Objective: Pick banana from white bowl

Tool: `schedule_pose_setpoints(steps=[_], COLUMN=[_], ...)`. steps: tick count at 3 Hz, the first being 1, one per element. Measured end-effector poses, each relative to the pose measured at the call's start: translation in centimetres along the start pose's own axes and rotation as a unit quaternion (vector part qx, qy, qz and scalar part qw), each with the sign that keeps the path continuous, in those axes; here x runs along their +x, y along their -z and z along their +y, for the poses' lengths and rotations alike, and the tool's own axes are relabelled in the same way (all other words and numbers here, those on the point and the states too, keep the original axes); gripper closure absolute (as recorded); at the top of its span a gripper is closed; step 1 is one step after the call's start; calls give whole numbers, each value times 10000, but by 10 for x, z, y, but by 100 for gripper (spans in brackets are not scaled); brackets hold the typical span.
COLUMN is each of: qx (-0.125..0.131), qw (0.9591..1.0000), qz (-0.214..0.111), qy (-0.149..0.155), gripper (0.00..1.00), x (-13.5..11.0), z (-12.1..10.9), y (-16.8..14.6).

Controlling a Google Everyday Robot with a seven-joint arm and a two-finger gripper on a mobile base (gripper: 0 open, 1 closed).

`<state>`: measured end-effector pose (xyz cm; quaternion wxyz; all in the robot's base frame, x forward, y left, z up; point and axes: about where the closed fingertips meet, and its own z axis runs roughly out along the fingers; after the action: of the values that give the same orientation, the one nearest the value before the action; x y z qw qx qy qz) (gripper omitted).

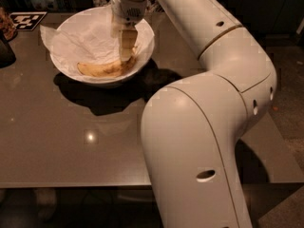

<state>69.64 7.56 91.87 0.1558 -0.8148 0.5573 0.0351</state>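
The white bowl (66, 63), lined with crumpled white paper, stands at the back left of the brown table. The banana (97, 70), yellow with brown speckles, lies curved along the bowl's near inner side. My gripper (125, 53) hangs down from the wrist into the right part of the bowl. Its tip is right at the banana's right end, and I cannot tell whether it touches. My large white arm fills the right and lower middle of the view and hides the table behind it.
A dark object (5, 51) stands at the table's left edge, with a black-and-white tag (27, 20) behind it. The table's front edge (71, 184) runs across the lower part of the view. Floor shows at the far right (289, 80).
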Motion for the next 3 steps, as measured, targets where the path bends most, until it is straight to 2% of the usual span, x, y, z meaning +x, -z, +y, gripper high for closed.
schedule_pose_setpoints(steps=[1,2,3], qx=[-245,-425,-577], qw=[9996,9988,9978], qz=[-88,-115,-126], qy=[-130,-225,-288], gripper=[37,45,45], x=[-5,-9,-9], z=[5,9,11], y=[-21,-35,-48])
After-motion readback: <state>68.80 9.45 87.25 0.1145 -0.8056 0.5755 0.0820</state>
